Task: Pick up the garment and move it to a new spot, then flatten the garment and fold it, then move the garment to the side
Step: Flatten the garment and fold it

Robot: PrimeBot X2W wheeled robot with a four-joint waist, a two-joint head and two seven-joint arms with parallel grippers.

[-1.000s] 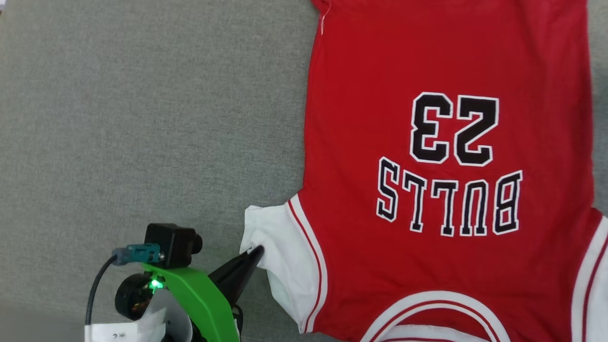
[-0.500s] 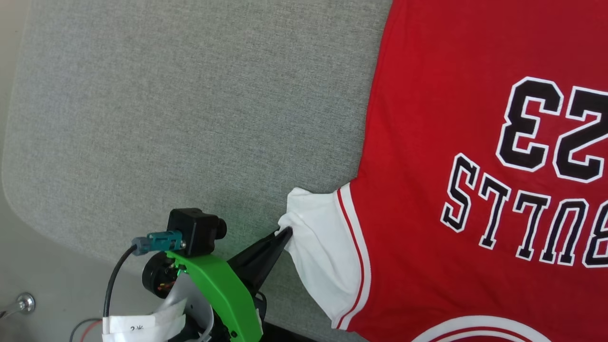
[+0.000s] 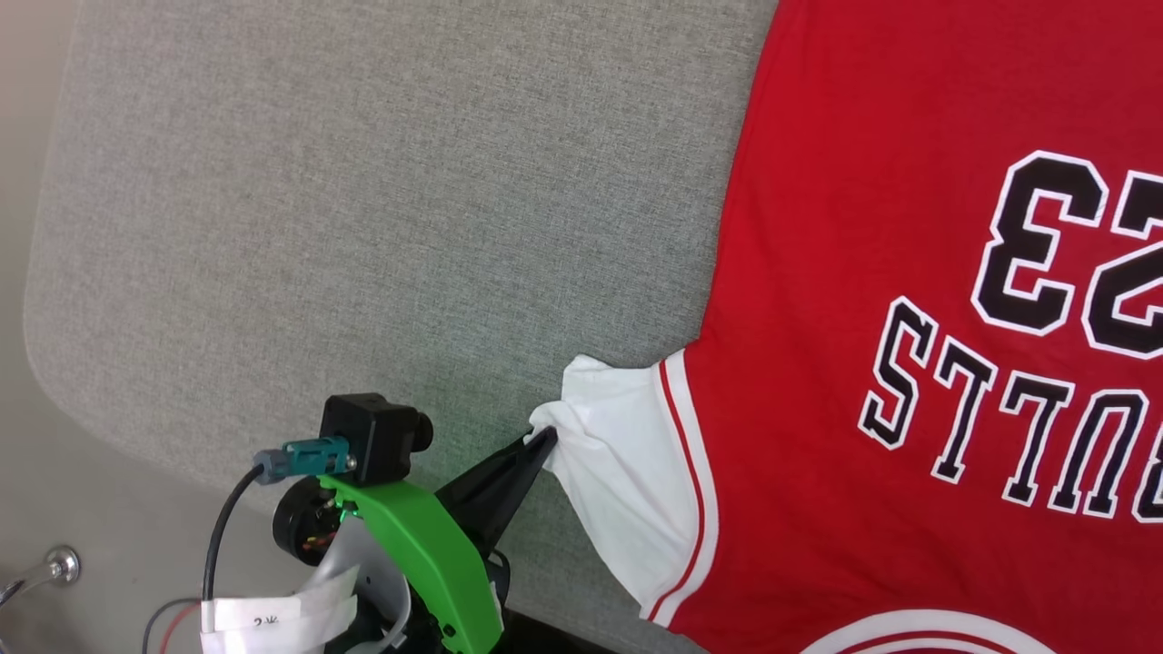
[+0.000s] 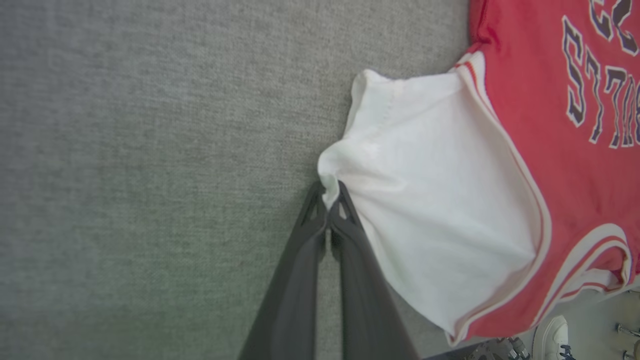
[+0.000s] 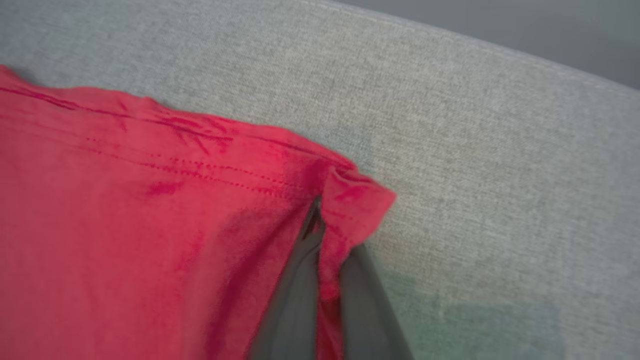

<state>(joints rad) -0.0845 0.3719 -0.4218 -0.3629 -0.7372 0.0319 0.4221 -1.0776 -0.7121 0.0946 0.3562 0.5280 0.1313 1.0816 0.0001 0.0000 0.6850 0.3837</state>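
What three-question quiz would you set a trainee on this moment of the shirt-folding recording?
1. True or false: the left gripper is shut on the garment's white sleeve.
2. The right gripper pinches: A) the collar, B) a red hem corner, C) nothing.
3. Fill in: the garment lies on a ___ fabric surface.

Key: 1 true; 2 B; 3 grey.

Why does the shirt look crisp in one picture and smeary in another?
Head view: shirt sharp, evenly lit. Left wrist view: paler colours, lettering warped near the edge. Right wrist view: fabric soft and blurred, greenish tint on the grey surface.
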